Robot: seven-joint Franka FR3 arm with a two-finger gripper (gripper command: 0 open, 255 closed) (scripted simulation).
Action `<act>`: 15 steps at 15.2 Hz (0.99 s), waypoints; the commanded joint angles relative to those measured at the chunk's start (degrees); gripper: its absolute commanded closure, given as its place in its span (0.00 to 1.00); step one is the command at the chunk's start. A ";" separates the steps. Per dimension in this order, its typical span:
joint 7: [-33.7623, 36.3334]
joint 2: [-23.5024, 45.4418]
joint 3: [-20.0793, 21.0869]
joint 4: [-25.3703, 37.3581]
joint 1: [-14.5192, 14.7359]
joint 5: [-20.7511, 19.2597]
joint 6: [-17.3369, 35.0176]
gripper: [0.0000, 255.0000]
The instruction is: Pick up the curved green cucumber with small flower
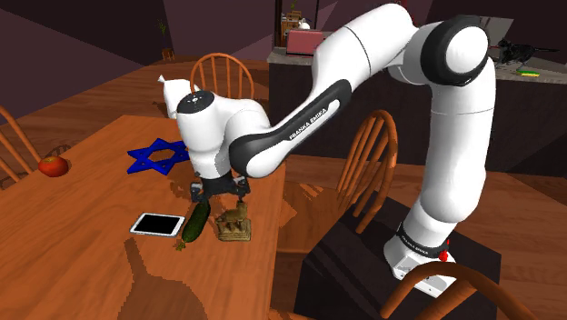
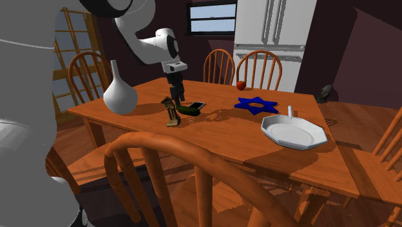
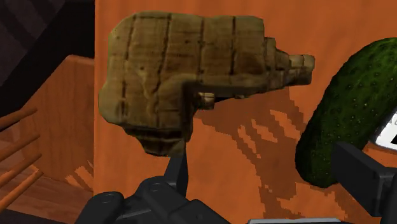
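The end effector (image 1: 218,193) hangs released, fingers spread, one finger near the curved dark-green bumpy cucumber (image 1: 196,224), lower-middle of the shoulder view. Tight spot though: a white-rimmed black tablet (image 1: 157,224) sits just beside it on one side and a brown carved figurine (image 1: 234,224) on the other. The orange-brown wooden worktop (image 1: 82,255) has its edge close by.

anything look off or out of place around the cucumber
Nothing is spilled or broken. One oddity: the bumpy dark green cucumber lies off-centre, by one finger of the open end effector, and the brown carved figurine stands close to the other finger.
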 commanded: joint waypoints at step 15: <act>12.81 22.54 -10.29 21.01 14.83 -11.92 -2.30 0.00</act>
